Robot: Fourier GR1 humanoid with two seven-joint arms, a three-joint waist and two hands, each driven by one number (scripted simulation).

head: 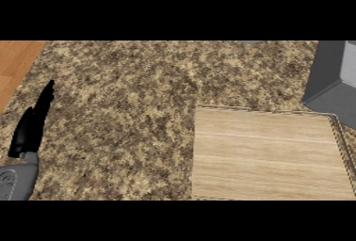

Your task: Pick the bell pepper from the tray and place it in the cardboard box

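A light wooden tray (268, 155) with a thin raised rim lies on the counter at the lower right. Nothing shows on its surface. No bell pepper can be seen in the head view, and I cannot tell whether any of the cardboard box can. My left hand (31, 127) rests at the far left, seen edge-on, open with straight fingers pointing up, well away from the tray. Its grey forearm (15, 181) enters from the lower left corner. My right hand does not show.
The speckled granite counter (125, 108) fills most of the view. A wooden floor strip (17, 61) lies beyond the counter's left edge. A grey blocky shape (335, 77) juts in at the upper right, just above the tray's far corner; I cannot tell what it is.
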